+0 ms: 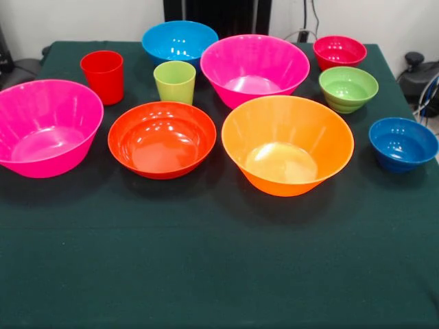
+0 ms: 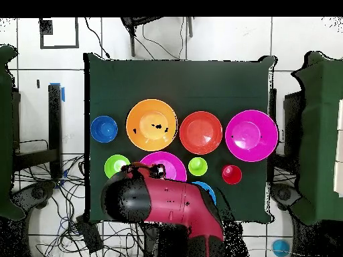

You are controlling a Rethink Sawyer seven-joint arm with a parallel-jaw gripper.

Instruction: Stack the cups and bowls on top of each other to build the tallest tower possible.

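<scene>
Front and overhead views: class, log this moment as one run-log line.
stage: nothing stacked | bowls: orange bowl, red-orange bowl, all separate, upright | cups: red cup, green cup upright | arm: over table's robot side | gripper: open

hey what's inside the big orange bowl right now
Nothing: the big orange bowl shows only its bare glossy bottom in the front view. No cup or bowl is nested in it, and nothing covers its inside.

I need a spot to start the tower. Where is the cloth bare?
The wide strip of cloth on the camera side of the orange bowl and red-orange bowl is bare. Behind them, bowls and cups crowd together.
</scene>
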